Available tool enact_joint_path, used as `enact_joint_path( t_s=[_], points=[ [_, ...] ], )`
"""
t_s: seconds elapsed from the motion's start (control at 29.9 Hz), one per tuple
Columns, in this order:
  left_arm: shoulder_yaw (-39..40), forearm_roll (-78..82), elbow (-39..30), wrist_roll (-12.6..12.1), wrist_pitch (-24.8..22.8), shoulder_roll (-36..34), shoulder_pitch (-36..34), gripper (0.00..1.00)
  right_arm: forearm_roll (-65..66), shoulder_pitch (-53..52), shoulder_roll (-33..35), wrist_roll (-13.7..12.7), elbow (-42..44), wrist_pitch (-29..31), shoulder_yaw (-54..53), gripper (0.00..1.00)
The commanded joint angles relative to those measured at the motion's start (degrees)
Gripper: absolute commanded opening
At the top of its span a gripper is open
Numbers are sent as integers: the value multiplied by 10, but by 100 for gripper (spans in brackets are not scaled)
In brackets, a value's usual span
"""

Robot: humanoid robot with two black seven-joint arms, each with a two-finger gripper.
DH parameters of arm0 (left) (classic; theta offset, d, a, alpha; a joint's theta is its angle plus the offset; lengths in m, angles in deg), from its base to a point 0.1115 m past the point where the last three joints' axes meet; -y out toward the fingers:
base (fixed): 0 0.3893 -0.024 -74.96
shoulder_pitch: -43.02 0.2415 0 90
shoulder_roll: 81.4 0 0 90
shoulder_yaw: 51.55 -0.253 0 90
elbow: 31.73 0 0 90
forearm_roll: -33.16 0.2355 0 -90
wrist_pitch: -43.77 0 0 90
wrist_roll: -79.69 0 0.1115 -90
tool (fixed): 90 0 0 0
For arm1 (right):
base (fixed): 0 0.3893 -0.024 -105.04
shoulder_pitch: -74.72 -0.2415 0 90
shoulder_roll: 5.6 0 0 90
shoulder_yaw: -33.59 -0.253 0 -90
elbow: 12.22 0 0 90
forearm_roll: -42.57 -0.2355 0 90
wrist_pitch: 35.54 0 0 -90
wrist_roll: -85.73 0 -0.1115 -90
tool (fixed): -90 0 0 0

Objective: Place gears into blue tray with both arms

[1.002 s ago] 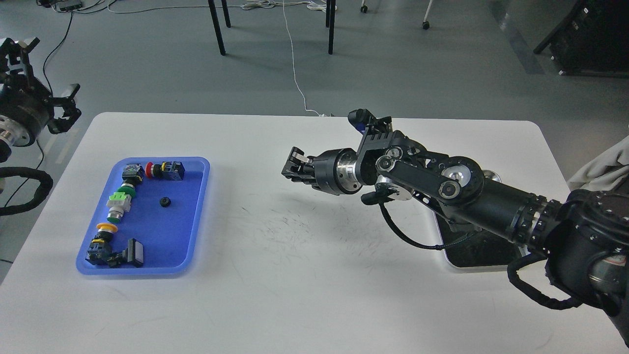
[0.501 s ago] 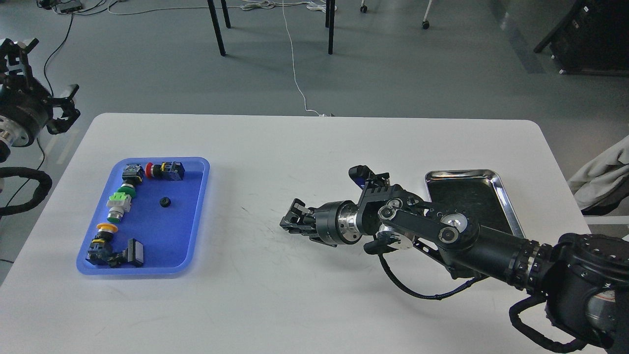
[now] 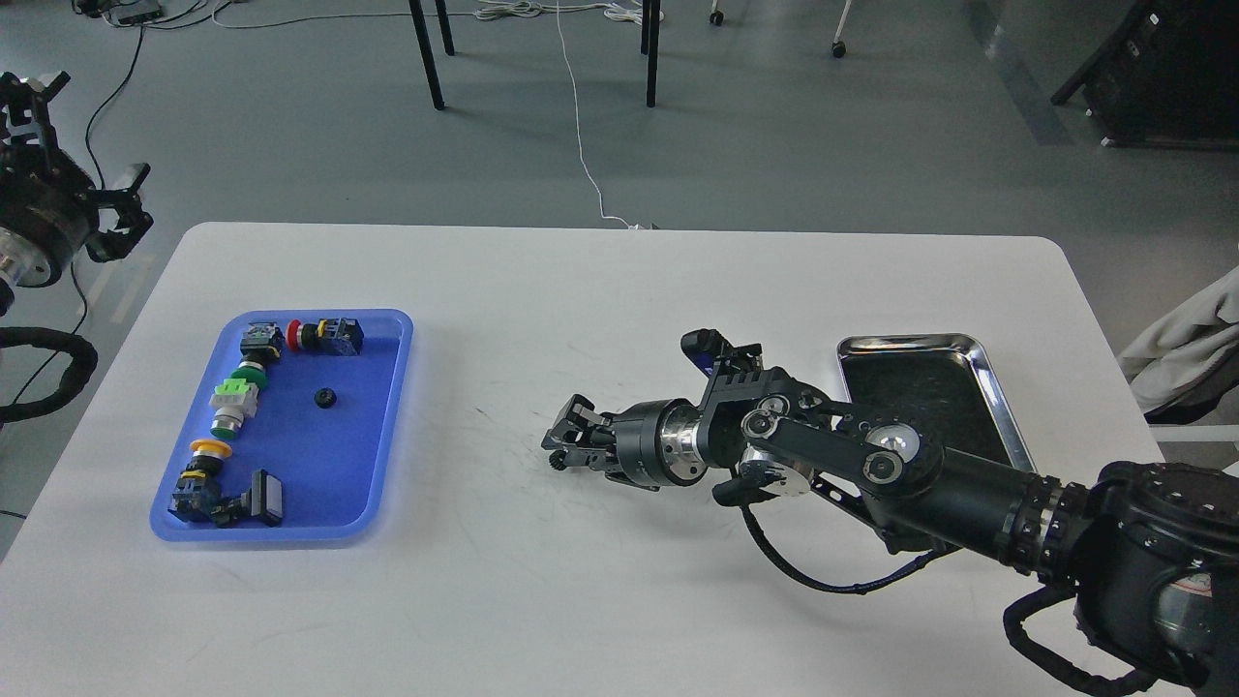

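Observation:
The blue tray (image 3: 341, 455) lies at the table's left. One small black gear (image 3: 325, 397) rests near its middle. My right gripper (image 3: 564, 447) is low over the table's centre, well right of the tray. Its fingers are opening around a tiny dark toothed piece (image 3: 557, 464), apparently another gear, at or just above the tabletop. My left gripper (image 3: 87, 145) hangs off the table's far left corner, above the floor, fingers spread and holding nothing.
Several colourful-capped push-button switches (image 3: 235, 399) line the blue tray's left side and top. A shiny steel tray (image 3: 997, 387) sits at the right, partly covered by my right arm. Bare white tabletop separates the two trays.
My right gripper came down from mid-air to the tabletop and edged left toward the blue tray, uncovering the steel tray. My left gripper drifted slightly left.

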Motion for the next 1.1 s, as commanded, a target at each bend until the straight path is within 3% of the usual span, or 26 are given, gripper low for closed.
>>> enact_joint_path(
  t_s=[0.0,0.23,0.47,0.57,0.67,0.8,0.97,1.07],
  points=[
    [-2,0,0,0,1,2,1,98,0,-1,0,12,-1,-12,-2,56],
    [5,-1,36,0,0,8,-2,98,-2,-2,0,18,6,-12,-90,87],
    [4,-7,73,-5,-8,17,-16,98,-7,-3,0,17,22,-7,-214,92],
    [-2,0,73,-7,-65,10,-17,98,-35,-1,0,17,20,-7,-304,93],
    [-4,5,64,-10,-85,-18,-16,98,-77,19,0,17,12,-6,-383,93],
    [-16,59,-1,-11,-91,-69,-11,98,-101,61,0,17,-24,-3,-487,94],
    [-45,100,-134,-6,-115,-158,2,98,-192,171,0,17,-76,28,-631,94],
    [-51,100,-201,-5,-115,-199,3,98,-253,231,53,18,-98,50,-680,94]
  ],
)
